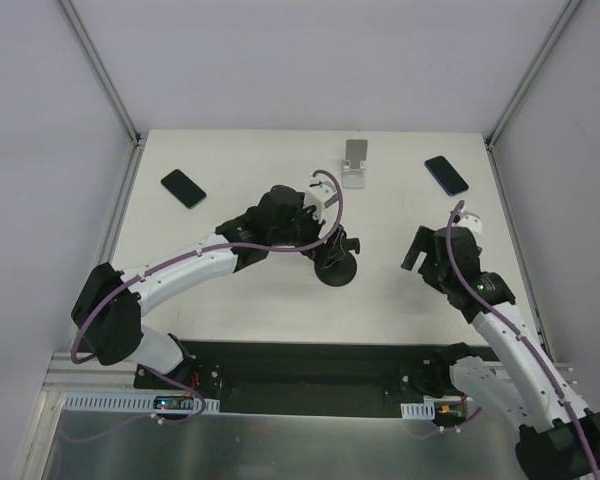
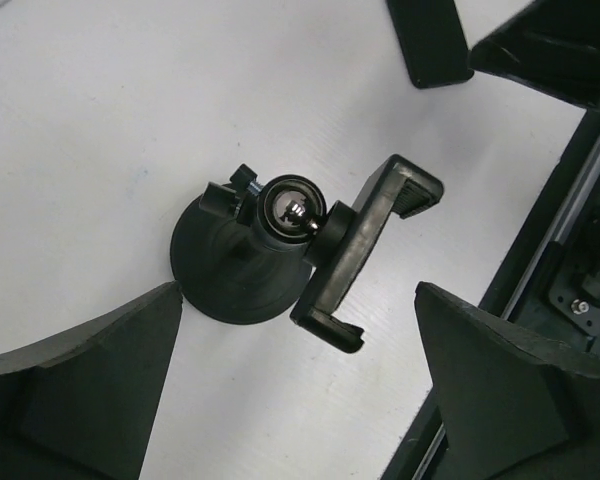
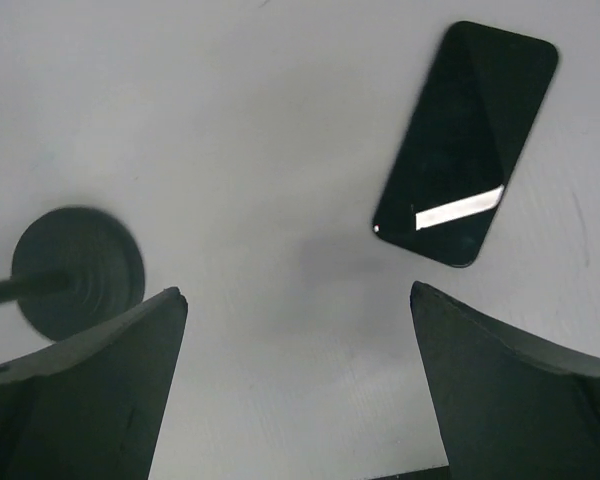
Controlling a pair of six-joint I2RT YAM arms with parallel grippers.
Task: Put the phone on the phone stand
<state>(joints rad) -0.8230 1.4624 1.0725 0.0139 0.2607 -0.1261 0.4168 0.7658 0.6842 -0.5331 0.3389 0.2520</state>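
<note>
One white table (image 1: 230, 300), filling the middle of the overhead view.

Two arms: left arm (image 1: 180, 270) reaching from lower left toward centre frame, right arm (image 1: 510, 335) bent upward from lower right.

Two grippers. Left gripper (image 1: 325, 243) at centre frame, just above the black stand (image 1: 336, 268). In the left wrist view, left gripper (image 2: 298, 390) with jaws spread wide, one finger at each lower corner, both apart from the stand. Right gripper (image 1: 420, 250) right of centre, jaws spread just as wide in the right wrist view, gripping nothing.

Three phones, all lying flat on the table with dark screens, none on a stand: first phone (image 1: 183, 188) at upper left, second phone (image 1: 446, 175) at upper right, well apart, third phone hidden under the right gripper in the overhead view. Third phone (image 3: 467, 145) at upper right of the right wrist view.

Two stands: the black stand (image 2: 280, 250), with round base, shiny ball joint and clamp cradle, at centre; silver stand (image 1: 356, 163) upright at top centre, between the first and second phones.
</note>
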